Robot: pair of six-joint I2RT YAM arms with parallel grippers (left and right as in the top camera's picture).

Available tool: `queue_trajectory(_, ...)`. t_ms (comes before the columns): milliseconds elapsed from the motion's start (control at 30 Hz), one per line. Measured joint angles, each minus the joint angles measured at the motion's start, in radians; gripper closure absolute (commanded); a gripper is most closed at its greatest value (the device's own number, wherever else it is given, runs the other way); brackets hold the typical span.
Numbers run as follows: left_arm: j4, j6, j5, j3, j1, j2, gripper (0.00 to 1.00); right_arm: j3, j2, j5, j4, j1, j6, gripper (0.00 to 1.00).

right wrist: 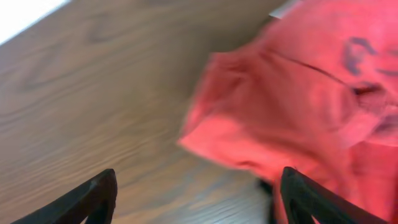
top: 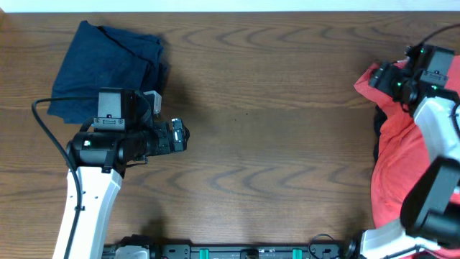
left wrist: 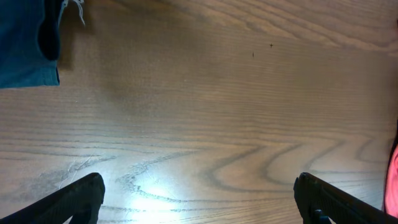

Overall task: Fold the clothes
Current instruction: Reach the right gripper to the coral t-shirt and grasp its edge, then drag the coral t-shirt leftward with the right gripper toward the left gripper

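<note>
The left gripper [top: 180, 135] hung over the wooden table [top: 273, 108] with its jaws spread wide. The dark navy garment [top: 108, 68] lay folded ahead of it and off to its left, not touching it. The right gripper [right wrist: 198, 202] also had its jaws apart. The coral-red T-shirt [right wrist: 298, 93] lay bunched just ahead of its fingertips, mostly toward the right-hand finger, and was not gripped.

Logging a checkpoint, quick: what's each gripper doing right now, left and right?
Left gripper: open, empty, above the table.
Right gripper: open, holding nothing, coral-red T-shirt just ahead of it.
</note>
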State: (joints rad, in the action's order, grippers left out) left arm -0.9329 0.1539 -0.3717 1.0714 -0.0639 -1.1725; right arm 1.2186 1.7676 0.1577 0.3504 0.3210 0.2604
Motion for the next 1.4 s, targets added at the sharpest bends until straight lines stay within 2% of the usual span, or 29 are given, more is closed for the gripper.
queue_trajectory(200,0.024,0.0,0.0,0.0,0.0,0.0,0.02,0.0,0.131,-0.001,-0.029,0.113,0.025,0.36)
queue_trajectory(267,0.026,0.0,0.0,0.0,0.0,0.0,0.02,0.0,0.16,-0.001,-0.026,0.134,0.025,0.45)
queue_trajectory(333,0.026,0.0,0.0,0.0,0.0,0.0,0.02,0.0,0.176,-0.001,-0.023,0.148,0.031,0.6)
queue_trajectory(400,0.025,0.0,0.0,0.0,0.0,0.0,0.02,0.0,0.177,0.002,-0.021,0.156,0.035,0.67)
queue_trajectory(500,0.026,0.0,0.0,0.0,0.0,0.0,0.02,0.0,0.177,0.003,-0.005,0.166,0.04,0.86)
queue_trajectory(600,0.026,0.0,0.0,0.0,0.0,0.0,0.02,0.0,0.177,0.006,0.006,0.174,0.041,0.98)
queue_trajectory(933,0.028,0.0,0.0,0.0,0.0,0.0,0.02,0.035,0.155,0.033,0.04,0.195,0.043,0.99)
queue_trajectory(1133,0.028,0.0,0.0,0.0,0.0,0.0,0.02,0.098,0.024,0.035,0.081,0.265,0.044,0.94)
queue_trajectory(1200,0.028,0.0,0.0,0.0,0.0,0.0,0.02,0.109,-0.014,0.033,0.099,0.276,0.04,0.99)
queue_trajectory(1400,0.028,0.0,0.0,0.0,0.0,0.0,0.02,0.114,-0.024,0.044,0.162,0.277,0.026,0.99)
